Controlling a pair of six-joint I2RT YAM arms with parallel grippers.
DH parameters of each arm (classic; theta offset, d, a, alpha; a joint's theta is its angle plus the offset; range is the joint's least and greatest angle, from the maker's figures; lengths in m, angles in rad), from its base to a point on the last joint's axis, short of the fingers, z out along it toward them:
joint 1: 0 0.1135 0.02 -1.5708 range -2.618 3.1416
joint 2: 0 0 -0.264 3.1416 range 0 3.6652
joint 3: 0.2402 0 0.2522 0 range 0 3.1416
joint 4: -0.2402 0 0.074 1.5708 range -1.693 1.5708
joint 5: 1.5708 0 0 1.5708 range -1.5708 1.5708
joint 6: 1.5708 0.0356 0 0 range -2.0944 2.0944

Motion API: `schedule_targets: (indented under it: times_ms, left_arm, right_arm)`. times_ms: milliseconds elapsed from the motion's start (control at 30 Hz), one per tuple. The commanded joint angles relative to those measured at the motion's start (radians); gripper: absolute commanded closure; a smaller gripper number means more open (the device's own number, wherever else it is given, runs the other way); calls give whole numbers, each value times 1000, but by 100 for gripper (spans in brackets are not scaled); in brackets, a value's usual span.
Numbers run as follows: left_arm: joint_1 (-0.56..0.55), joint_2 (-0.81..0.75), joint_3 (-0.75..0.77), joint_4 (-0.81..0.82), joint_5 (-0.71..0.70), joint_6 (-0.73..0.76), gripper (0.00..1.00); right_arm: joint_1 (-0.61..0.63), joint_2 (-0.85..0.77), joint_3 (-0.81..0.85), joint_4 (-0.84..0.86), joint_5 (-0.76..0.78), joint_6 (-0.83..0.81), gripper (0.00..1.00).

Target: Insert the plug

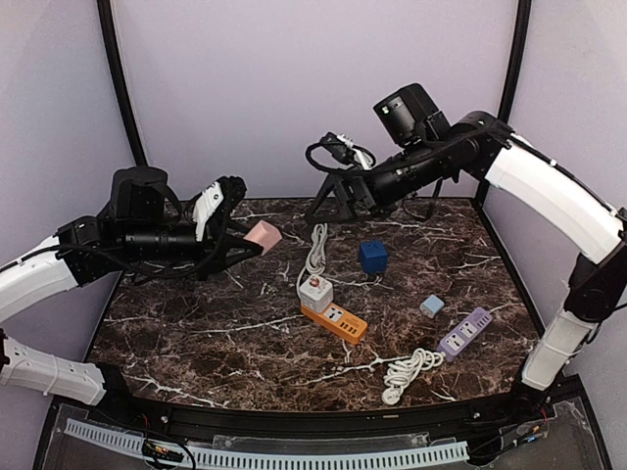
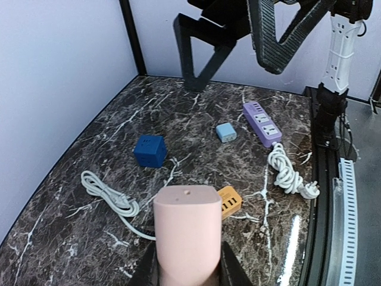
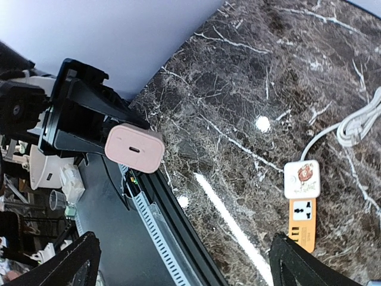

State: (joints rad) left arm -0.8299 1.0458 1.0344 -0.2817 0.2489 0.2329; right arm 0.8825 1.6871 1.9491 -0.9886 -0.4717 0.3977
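Observation:
My left gripper [image 1: 253, 241] is shut on a pink plug [image 1: 263, 235], held in the air above the left rear of the marble table. In the left wrist view the pink plug [image 2: 187, 232] sticks out forward between the two fingers [image 2: 146, 271]. Its prongs do not show. The orange power strip [image 1: 338, 321] lies mid-table with a white adapter [image 1: 315, 292] at its far end. The strip [image 2: 230, 201] shows just beyond the plug. My right gripper [image 1: 331, 208] hangs open and empty high at the back. From there, the plug [image 3: 134, 149] and strip [image 3: 303, 223] are both visible.
A blue cube socket [image 1: 372, 257] sits behind the strip, with a white cord [image 1: 315, 245] running to the back. A small light-blue adapter [image 1: 432, 306], a purple power strip [image 1: 464, 333] and its coiled white cord [image 1: 411, 372] lie to the right.

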Motion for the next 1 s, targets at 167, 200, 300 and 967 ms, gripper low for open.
schedule_targets:
  times_ms: [167,200,300,967]
  left_arm:
    - [-6,75,101,2,305,-73,99]
    - [-6,84,102,20,337,-93,99]
    - [-6,101,100,72,397,-137,99]
    - [-6,222,186,8,542,-128,99]
  right_arm:
    - [-1,-201,-211,303,-9,-295,3]
    - [0,-221,-241,339,-11,-328,3]
    - [2,-276,-318,414,-37,-427,2]
    - [76,-277,-349,327,-103,-688,11]
